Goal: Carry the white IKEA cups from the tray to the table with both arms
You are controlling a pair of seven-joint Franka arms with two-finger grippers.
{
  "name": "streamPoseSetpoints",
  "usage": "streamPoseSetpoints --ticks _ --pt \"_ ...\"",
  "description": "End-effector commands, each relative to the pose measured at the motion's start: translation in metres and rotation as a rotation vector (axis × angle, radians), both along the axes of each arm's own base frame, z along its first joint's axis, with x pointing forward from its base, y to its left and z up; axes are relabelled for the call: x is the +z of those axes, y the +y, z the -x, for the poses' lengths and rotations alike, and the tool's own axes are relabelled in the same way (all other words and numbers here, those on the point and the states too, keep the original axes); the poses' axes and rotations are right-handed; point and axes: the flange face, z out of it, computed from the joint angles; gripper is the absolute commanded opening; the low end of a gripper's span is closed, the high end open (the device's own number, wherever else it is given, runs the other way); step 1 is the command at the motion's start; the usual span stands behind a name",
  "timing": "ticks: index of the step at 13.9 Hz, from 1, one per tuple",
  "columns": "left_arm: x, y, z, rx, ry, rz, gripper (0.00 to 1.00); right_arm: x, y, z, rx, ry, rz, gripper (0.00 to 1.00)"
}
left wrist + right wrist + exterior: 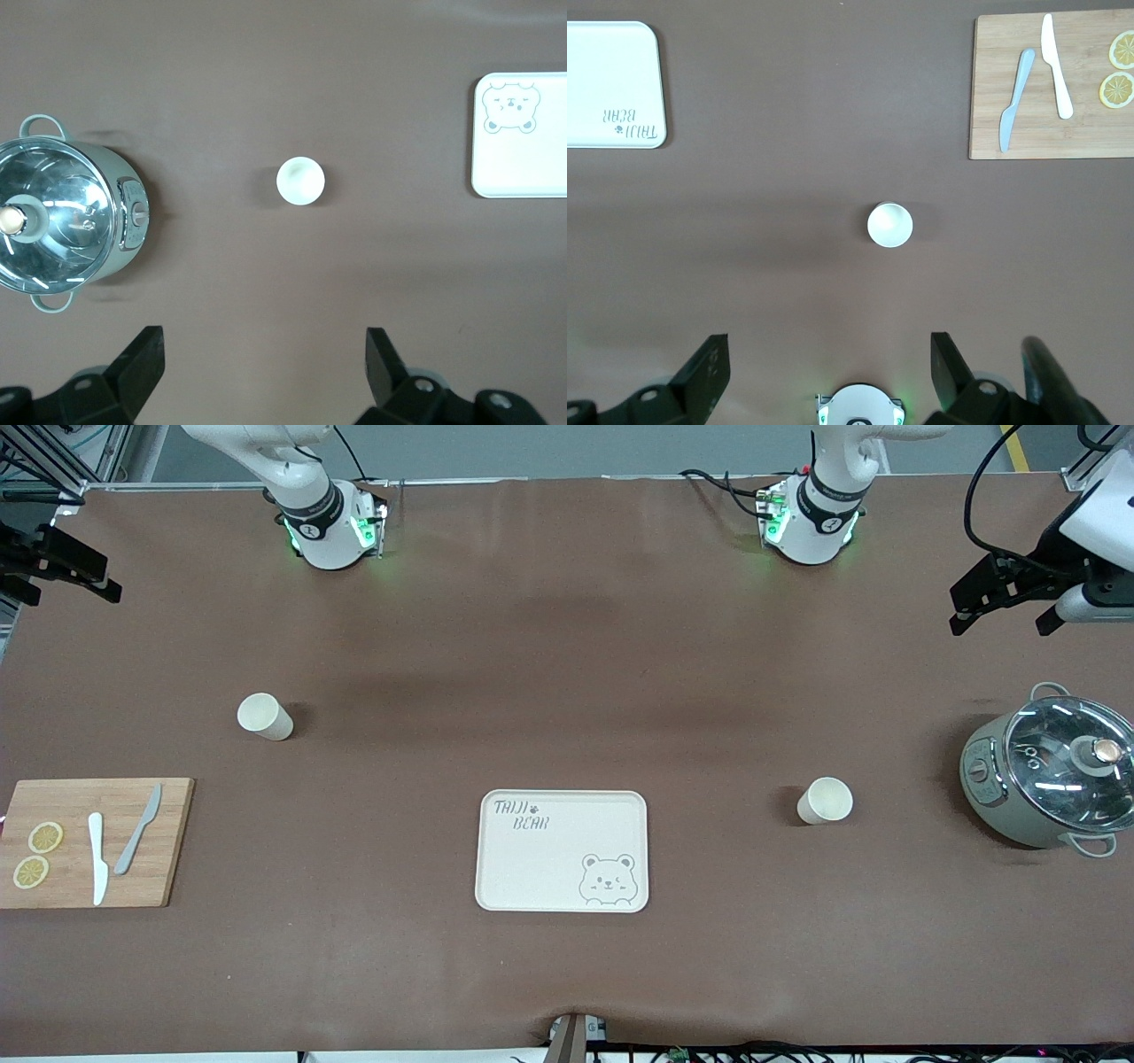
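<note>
Two white IKEA cups stand upright on the brown table. One cup [264, 716] [889, 224] is toward the right arm's end, the other cup [825, 800] [300, 181] toward the left arm's end. Between them, nearer the front camera, lies the cream bear tray [567, 868] [523, 168] [602, 53] with nothing on it. My left gripper [1001, 615] [263, 363] hangs open high over the table's end by the pot, holding nothing. At the other end my right gripper [66, 580] [829, 367] also hovers open, its fingers bare. Both grippers are well apart from the cups.
A grey-green pot with a glass lid [1050, 771] [66, 217] stands at the left arm's end, beside the cup there. A wooden cutting board [93, 841] [1050, 84] with two knives and lemon slices lies at the right arm's end.
</note>
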Motion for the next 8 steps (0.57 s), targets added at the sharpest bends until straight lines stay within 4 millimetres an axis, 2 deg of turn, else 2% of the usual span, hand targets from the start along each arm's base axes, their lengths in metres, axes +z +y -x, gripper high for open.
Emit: streamPoseSetpoints --ticks 1,8 --pt "0.0127 -0.0008 0.0025 0.002 -0.014 0.004 1.00 -0.0002 0.0003 0.0023 0.013 -0.005 0.012 1.00" --pt "0.0073 -0.0048 0.0040 -0.005 0.021 0.001 1.00 -0.0080 -0.0005 0.0024 0.010 0.016 0.011 1.00"
